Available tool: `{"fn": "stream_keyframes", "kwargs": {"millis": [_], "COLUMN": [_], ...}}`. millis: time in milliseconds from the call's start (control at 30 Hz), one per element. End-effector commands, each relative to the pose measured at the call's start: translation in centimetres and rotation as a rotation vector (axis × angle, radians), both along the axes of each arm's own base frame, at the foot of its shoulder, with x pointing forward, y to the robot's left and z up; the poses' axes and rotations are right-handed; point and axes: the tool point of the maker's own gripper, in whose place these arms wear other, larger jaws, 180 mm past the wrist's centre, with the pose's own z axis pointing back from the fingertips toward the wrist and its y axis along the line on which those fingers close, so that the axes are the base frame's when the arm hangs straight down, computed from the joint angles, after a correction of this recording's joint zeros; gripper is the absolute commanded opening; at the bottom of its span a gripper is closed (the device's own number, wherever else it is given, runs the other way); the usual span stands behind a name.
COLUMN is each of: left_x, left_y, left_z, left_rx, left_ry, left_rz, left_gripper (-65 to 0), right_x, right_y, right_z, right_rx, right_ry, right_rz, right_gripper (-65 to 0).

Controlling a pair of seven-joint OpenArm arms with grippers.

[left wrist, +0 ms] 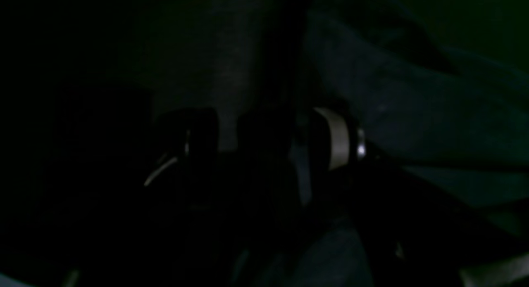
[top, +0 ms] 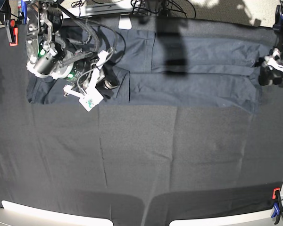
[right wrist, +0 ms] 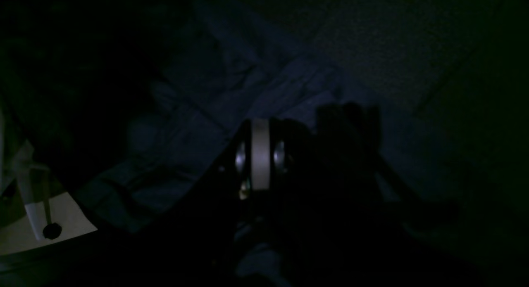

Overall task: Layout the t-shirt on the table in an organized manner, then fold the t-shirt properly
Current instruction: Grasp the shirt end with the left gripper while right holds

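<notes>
Black tablecloth fills the foreground of the table. The right gripper is shut, raised over the t-shirt; whether it pinches cloth I cannot tell. The left gripper sits at the shirt's opposite end, part open. The shirt lies stretched along the far edge, so spreading looks nearly done; folding likely follows. Cables and clamps ring the table.

The t-shirt is plain dark navy-grey, with no print. The table has a matte black cloth with pale crease lines. At its right near corner stands a red and blue clamp; at the left far corner, a red clamp.
</notes>
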Motion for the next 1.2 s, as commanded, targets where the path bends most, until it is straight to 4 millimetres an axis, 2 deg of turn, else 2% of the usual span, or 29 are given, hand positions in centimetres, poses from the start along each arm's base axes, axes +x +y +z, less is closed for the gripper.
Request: {"fn": "stream_keyframes", "kwargs": {"millis": [0, 67, 200, 300, 500, 700, 967, 1167], "left_x": [0.7, 0.8, 0.3, 0.1, -0.8, -1.4, -1.1, 0.5], "left_y": [0.4, 0.7, 1.6, 1.6, -0.3, -2.2, -5.2, -3.7], "left_z": [1.3, 0.9, -2.3, -3.6, -3.0, -0.9, -1.9, -2.3], "left_rx": [0.000, -0.017, -0.052, -0.133, -0.290, -0.377, -0.405, -0.281], "left_ry": [-0.058, -0.065, 0.016, 0.045, 0.140, 0.195, 0.204, 0.125], "left_rz": [0.004, 0.023, 0.069, 0.104, 0.036, -0.092, -0.140, -0.080], "left_gripper": [-32.6, -32.6, -32.6, -32.6, -32.8, -33.0, -33.0, -33.0], "right_x": [0.5, 0.5, 0.2, 0.2, 0.2, 0.3, 0.4, -0.1], "right_y": [0.2, 0.2, 0.0, 0.0, 0.0, 0.0, 0.1, -0.2], "right_z": [1.1, 1.1, 0.7, 0.7, 0.7, 0.8, 0.9, 0.4], "right_rx": [0.017, 0.017, -0.004, -0.006, -0.005, 0.001, 0.007, -0.020], "right_ry": [-0.041, -0.041, -0.017, -0.015, -0.017, -0.023, -0.030, 0.001], "right_rz": [0.010, 0.010, 0.015, 0.015, 0.015, 0.014, 0.013, 0.018], "right_gripper": [-65.0, -65.0, -65.0, -65.0, -65.0, -65.0, -65.0, -65.0]}}
